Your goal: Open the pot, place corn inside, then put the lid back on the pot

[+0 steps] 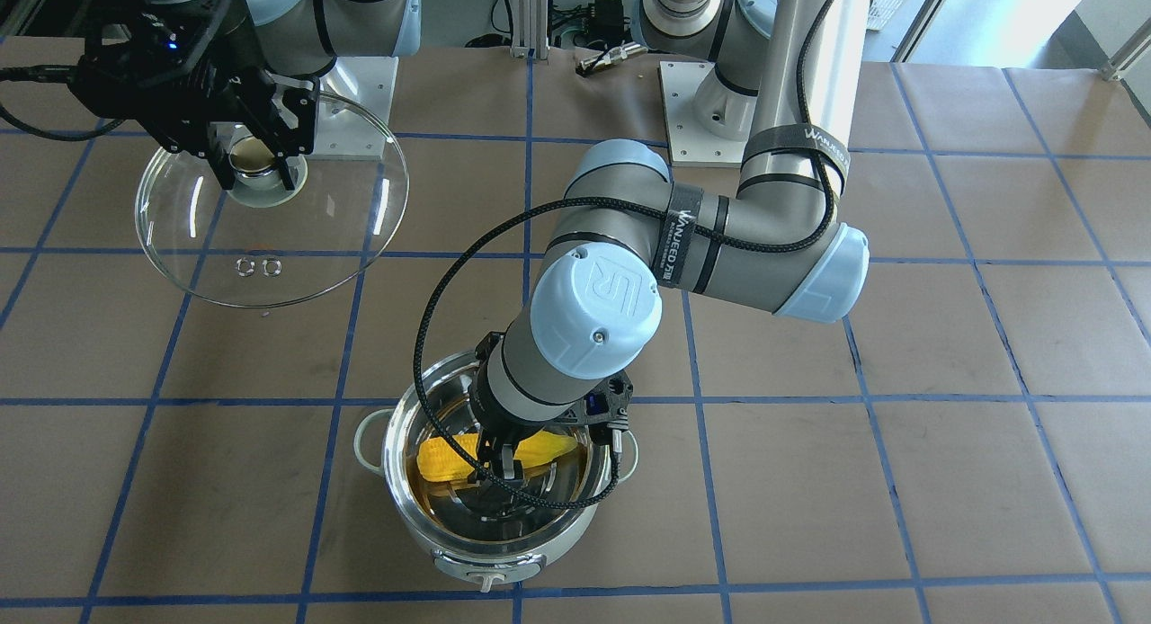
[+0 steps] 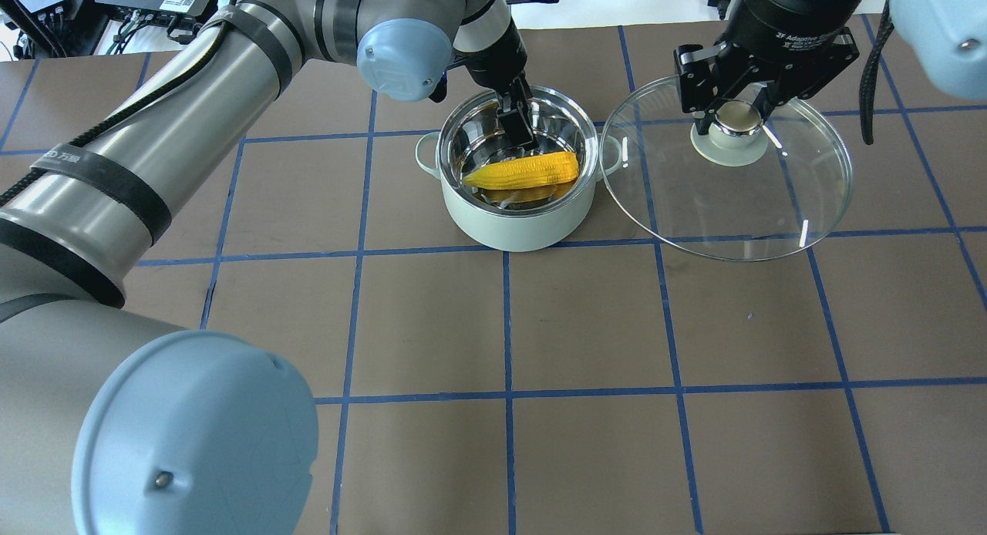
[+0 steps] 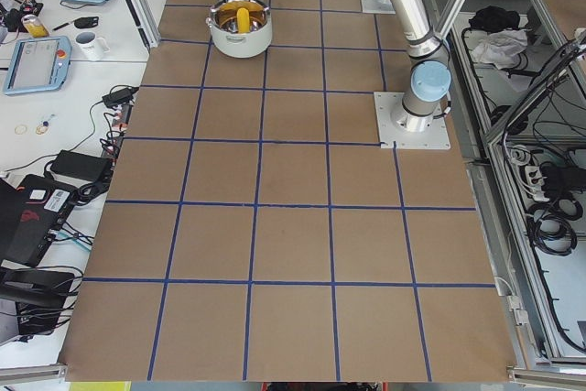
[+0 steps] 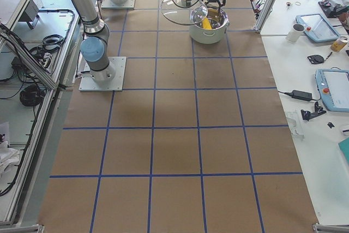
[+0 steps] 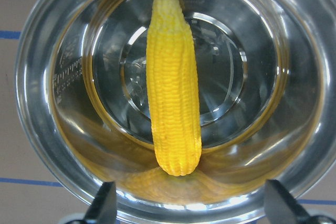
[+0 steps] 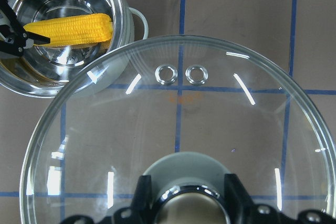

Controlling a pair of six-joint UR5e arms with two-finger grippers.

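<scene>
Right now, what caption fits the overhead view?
The corn lies in the open pot; left hand open above, right hand holding the lid.

Mint-green pot (image 2: 515, 228) on blue-gridded table (image 2: 586, 327)

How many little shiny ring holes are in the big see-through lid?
2. One metal-ringed vent hole and a second beside it, both near the rim of the round clear glass lid. None looks hidden.

Bright, sharp; glare on lid (image 2: 725, 200)
</scene>
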